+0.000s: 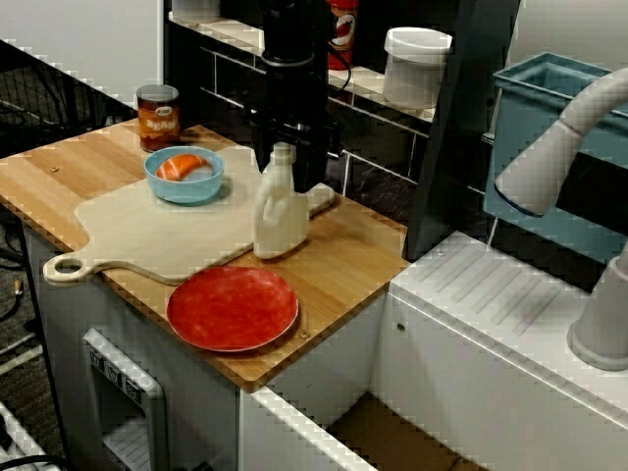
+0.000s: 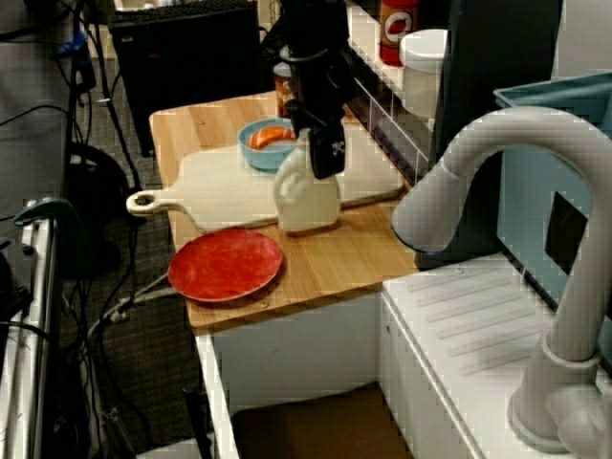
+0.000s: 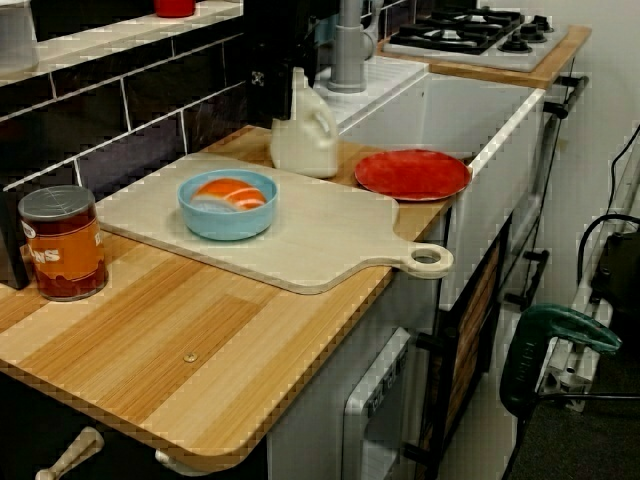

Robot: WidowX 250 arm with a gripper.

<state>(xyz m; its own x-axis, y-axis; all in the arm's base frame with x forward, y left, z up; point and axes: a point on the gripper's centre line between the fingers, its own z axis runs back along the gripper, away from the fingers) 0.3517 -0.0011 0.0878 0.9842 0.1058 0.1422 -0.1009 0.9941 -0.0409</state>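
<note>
I've got the gripper (image 1: 297, 162) low over the white plastic jug (image 1: 280, 216), right at its neck and handle. In the view from the front the jug's cap shows pale against the black fingers. In the view over the faucet one finger (image 2: 325, 158) lies across the top of the jug. I can't tell from any camera whether the fingers are pressing on it or just bracketing it.

The jug stands upright at the corner of the pale cutting board (image 1: 157, 235), on the side nearest the sink. The low view along the counter shows its base flat, so I judge it hasn't been lifted or tipped. I can't make out whether the base sits on the board or half on the wooden counter (image 1: 339, 260).

Just beside the jug, off the board, lies the red plate (image 1: 233, 307) with nothing on it. At the other end of the board sits the blue bowl (image 1: 186, 196) with an orange-and-white piece of food (image 1: 182, 165) inside. The tin can (image 1: 158, 116) stands behind the bowl, well apart from the gripper.

By my reading the approach to the jug is made, and nothing else on the counter is being touched.
</note>
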